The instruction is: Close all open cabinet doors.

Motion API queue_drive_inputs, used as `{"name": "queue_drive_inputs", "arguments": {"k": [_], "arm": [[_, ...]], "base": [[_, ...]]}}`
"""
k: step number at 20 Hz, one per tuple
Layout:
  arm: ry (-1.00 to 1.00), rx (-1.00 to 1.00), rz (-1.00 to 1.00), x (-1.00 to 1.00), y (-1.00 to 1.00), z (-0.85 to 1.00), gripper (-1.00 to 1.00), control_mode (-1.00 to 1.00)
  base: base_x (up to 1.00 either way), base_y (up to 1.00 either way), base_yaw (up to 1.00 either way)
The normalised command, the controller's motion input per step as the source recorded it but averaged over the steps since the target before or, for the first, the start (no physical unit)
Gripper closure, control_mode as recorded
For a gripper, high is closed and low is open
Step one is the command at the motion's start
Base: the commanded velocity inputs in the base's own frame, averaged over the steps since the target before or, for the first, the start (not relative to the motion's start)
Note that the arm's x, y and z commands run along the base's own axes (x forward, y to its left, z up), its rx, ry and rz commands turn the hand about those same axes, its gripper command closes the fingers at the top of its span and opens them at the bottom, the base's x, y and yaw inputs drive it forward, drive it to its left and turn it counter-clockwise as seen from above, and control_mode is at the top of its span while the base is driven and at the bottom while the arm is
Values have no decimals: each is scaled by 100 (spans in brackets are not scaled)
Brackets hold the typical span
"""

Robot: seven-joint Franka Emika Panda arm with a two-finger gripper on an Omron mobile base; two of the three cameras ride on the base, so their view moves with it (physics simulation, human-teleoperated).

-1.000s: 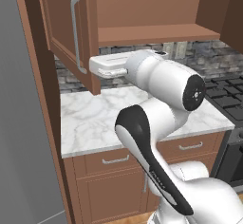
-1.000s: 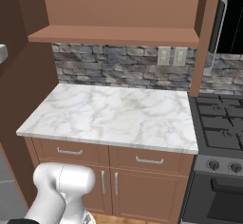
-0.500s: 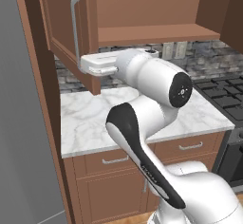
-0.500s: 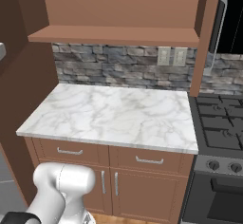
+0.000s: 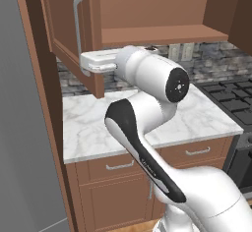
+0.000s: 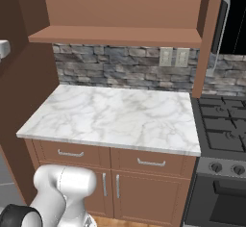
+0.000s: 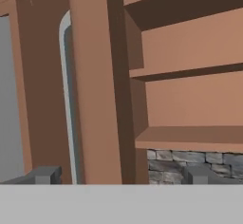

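Reaching level toward the wall cabinet, the gripper (image 5: pixel 86 64) stands released, its jaws spread wide and grasping nothing. In the hand view the two finger tips (image 7: pixel 45 174) rise at the lower left and lower right, well apart.

- Left of the gripper: a plain grey panel (image 5: pixel 22 142) and a tall brown side panel (image 5: pixel 42 78).
- At the gripper: the open left cabinet door (image 5: pixel 69 24), swung out from the cabinet. Its lower free corner lies at the finger tips; whether they touch it cannot be told. In the hand view the door edge (image 7: pixel 95 85) stands upright between the two tips, with the silver bar handle (image 7: pixel 66 95) just left of it.
- Right of the gripper: the open cabinet shelf (image 7: pixel 190 137), with the stone backsplash (image 7: pixel 190 163) below it.
- Below the gripper: the marble counter (image 5: pixel 98 123).
- Far right: a second open cabinet door (image 6: pixel 211 33), edge-on beside the stove (image 6: pixel 221 130).
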Motion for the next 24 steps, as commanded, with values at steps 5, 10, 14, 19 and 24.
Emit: {"name": "queue_drive_inputs", "arguments": {"k": [5,10,14,19,24], "arm": [[0,0,0,20,11,0,-100,-100],[0,0,0,20,8,0,-100,-100],[0,0,0,20,6,0,-100,-100],[0,0,0,21,9,0,-100,-100],[0,0,0,13,15,0,-100,-100]], "base": [[0,0,0],[0,0,0],[0,0,0],[0,0,0],[0,0,0]]}}
